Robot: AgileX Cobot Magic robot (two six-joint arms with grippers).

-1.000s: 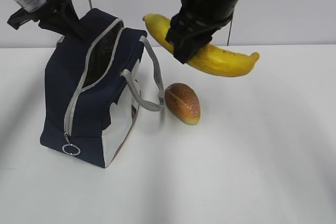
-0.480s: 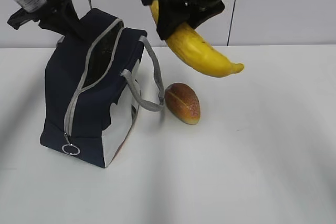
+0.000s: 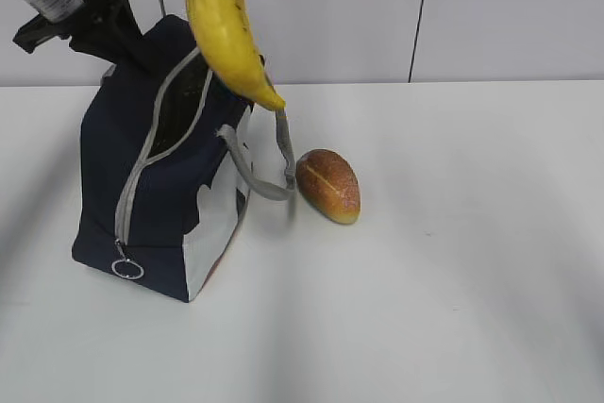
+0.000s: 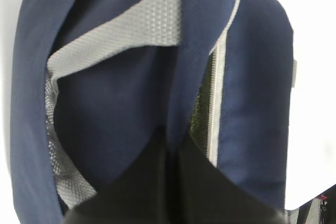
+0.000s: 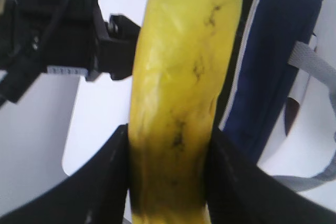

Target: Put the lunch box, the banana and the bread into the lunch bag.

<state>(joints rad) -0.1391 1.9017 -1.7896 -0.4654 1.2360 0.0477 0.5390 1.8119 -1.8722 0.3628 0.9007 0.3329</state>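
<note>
Above the open zipper of the lunch bag, the banana hung almost vertical, its lower tip well to the right of the opening, in front of the grey handle. The right gripper held it by the upper part, with the jaws closed on both sides of the fruit, as the right wrist view showed clearly. The left gripper was at the back top corner of the bag; in the left wrist view its jaws were pressed together on a fold of navy fabric, which kept the mouth open. The bread lay on the table just beside the grey handle, not yet packed. The lunch box was not visible anywhere; it could be inside the bag already, but I cannot tell.

To do this step well, I think the tip should move well to the left, so that it points at the dark gap and not at the handle. Then the arm should go down slowly along the opening's length, because the banana is long and the mouth is narrow. The jaws should release only when most of the fruit is inside. The left grip should not loosen, otherwise the mouth may close.
</note>
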